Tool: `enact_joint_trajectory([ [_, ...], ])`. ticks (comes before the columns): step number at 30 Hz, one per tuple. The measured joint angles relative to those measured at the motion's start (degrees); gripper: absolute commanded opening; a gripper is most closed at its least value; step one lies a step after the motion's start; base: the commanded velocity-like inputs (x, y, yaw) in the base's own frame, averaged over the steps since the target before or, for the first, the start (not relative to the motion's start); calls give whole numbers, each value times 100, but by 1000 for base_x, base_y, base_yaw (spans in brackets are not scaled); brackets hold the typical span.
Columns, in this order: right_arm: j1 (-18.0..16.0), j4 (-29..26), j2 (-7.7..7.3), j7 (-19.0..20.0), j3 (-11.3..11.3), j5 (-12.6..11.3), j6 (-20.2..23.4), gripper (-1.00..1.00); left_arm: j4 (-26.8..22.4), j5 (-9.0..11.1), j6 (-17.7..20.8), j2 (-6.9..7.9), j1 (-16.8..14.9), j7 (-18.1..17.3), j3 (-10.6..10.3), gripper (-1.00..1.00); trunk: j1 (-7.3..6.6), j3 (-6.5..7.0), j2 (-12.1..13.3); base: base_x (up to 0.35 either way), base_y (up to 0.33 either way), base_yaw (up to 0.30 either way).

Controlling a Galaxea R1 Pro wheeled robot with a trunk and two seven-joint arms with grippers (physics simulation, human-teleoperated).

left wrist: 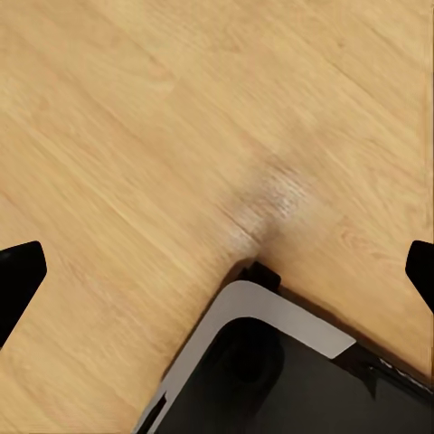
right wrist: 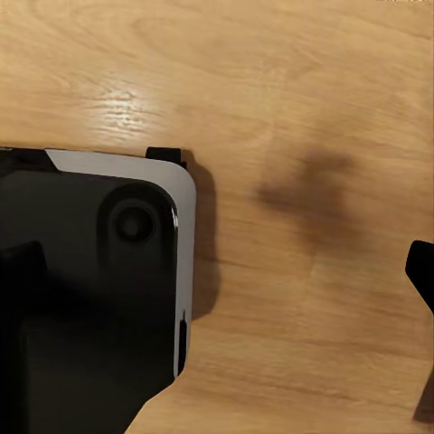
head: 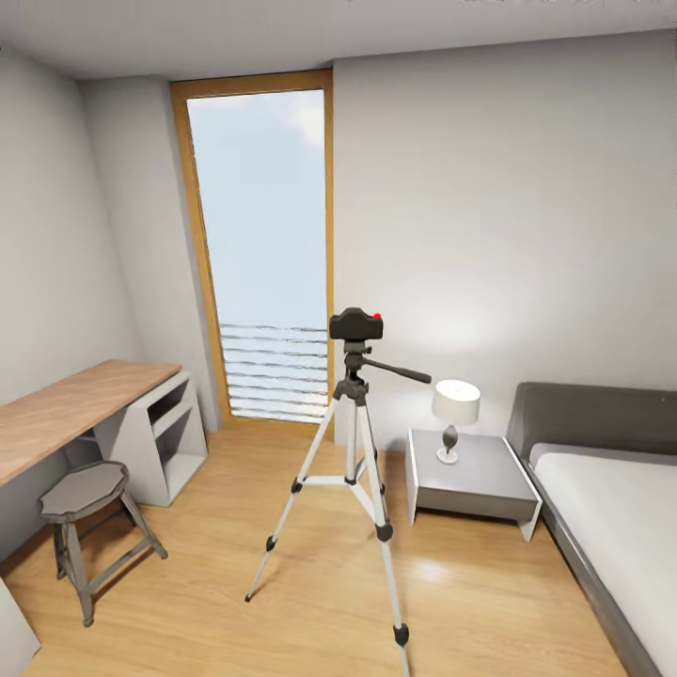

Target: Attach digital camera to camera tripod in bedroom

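Black compact digital camera [head: 355,325] sits atop silver-legged camera tripod [head: 353,470]; verify seating, avoid bumping legs; both grippers' jaws spread, empty.

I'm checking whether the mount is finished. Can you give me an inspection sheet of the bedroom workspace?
Surface: light wood floor, glossy.
Job's things: digital camera sits atop the camera tripod, standing upright on spread legs.
Clutter: stool by the desk; lamp on the bedside table.
Grippers: left gripper and right gripper open, empty, above the floor.
Cables: nothing seen.
Surroundings: tall window, bed.
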Motion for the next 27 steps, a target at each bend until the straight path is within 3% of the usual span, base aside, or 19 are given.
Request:
enact_joint_trajectory([
  [13, 0, 0, 0, 0, 0, 0, 2, 100, 12, 15, -96, 3, 55, 0, 1, 100, 0, 114, 0, 0, 0, 0],
  [27, 0, -7, 0, 0, 0, 0, 3, 100, 11, 16, -125, 8, 60, 0, -2, 100, 0, 138, 1, 0, 0, 0],
])
